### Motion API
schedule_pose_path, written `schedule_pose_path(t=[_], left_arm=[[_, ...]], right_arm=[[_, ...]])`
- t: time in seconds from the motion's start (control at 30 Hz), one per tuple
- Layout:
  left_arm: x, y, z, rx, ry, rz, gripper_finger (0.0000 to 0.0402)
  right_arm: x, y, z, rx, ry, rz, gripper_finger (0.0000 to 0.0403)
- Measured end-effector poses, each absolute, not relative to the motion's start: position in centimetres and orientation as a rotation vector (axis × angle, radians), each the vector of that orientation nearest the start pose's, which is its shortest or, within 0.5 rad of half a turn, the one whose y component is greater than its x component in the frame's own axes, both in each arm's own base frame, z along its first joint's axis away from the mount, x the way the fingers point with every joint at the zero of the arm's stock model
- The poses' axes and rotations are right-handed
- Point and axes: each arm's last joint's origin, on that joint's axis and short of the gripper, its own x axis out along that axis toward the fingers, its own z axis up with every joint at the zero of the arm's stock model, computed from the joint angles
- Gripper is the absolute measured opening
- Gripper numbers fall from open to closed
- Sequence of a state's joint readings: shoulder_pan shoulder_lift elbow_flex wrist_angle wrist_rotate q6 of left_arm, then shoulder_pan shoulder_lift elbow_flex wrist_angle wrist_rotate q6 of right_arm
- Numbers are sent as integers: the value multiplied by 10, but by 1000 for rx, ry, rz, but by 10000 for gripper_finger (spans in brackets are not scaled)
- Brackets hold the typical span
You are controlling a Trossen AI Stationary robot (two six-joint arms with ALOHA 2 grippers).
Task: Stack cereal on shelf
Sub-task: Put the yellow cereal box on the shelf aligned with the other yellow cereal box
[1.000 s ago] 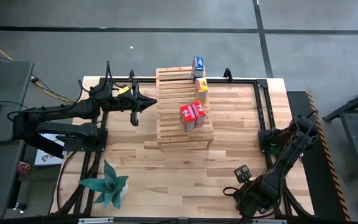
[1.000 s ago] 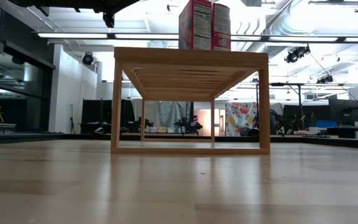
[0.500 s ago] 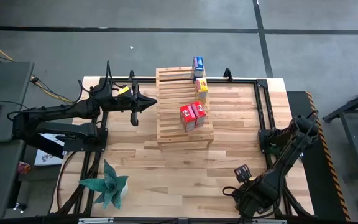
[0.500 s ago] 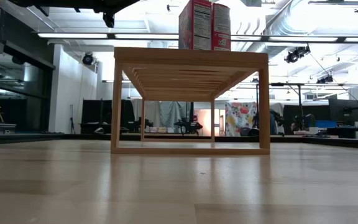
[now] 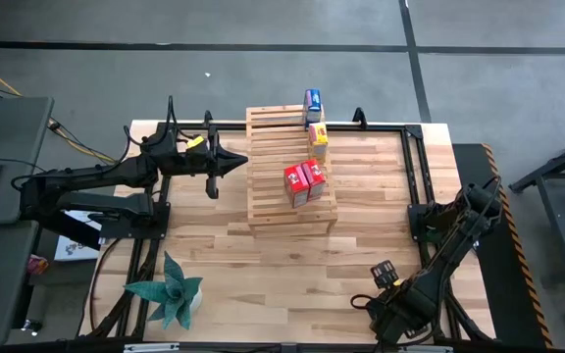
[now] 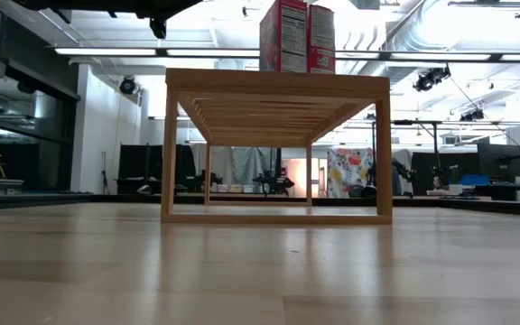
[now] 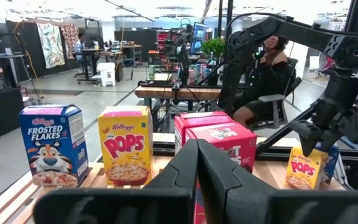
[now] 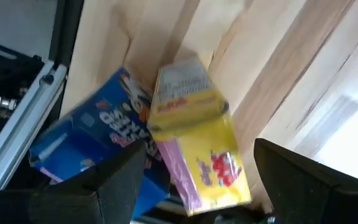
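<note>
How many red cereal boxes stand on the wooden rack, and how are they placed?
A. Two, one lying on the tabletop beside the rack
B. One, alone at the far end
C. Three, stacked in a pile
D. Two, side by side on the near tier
D: the high view shows two red cereal boxes standing side by side on the near tier of the rack, apart from the yellow box and the blue box farther back.

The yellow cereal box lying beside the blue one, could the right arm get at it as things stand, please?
Probably yes: the right end effector hangs open directly over the yellow box, nothing between them.
</note>
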State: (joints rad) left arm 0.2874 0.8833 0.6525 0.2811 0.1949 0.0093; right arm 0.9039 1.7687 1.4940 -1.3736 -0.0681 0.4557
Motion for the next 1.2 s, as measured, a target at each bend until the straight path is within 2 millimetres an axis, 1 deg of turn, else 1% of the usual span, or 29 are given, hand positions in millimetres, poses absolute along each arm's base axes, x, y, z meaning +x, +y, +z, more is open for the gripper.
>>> schedule_pose_path(t=[0.2,0.37,0.7,0.8,0.93,1.07,1.2], left_arm=[[194,52,315,23,-49,93,5],[194,52,315,9,-49,92,5],[194,52,315,23,-50,93,5],[194,52,315,23,-48,93,6],[194,52,315,21,-48,93,5],[194,52,315,15,-48,93,5],[194,52,314,15,-46,93,5]], right_arm=[[189,247,244,-325,1731,369,291],[187,243,233,-366,1732,353,291],[188,240,228,-458,1703,361,291],[192,237,227,-456,1677,319,291],[201,229,227,-408,1685,264,291],[215,217,227,-387,1669,221,291],[231,204,227,-366,1653,225,285]])
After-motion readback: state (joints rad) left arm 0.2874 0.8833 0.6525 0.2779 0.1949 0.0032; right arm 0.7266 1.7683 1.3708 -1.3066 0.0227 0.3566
